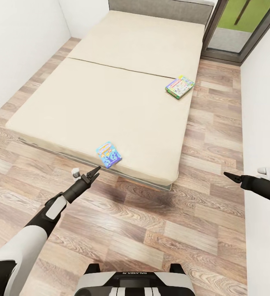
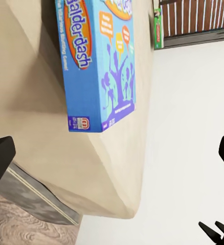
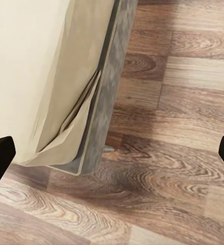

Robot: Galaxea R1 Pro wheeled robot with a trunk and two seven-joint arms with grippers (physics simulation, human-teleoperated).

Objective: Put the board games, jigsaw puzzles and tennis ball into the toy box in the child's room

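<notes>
Blue board game (image 1: 109, 154) lay at bed (image 1: 110, 102) edge; left pincer (image 1: 94, 172) released, nearby. Step: approach. Next: reach, grasp box. Right pincer (image 1: 229, 175) released.

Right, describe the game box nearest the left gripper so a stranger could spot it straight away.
Start at the wide beige bed on the wood-plank floor. Along its near edge, just beyond the left gripper, lies a flat blue board game. It is mostly blue with an orange "Balderdash" title, unlike the white-green box farther up by the bed's right edge.
</notes>
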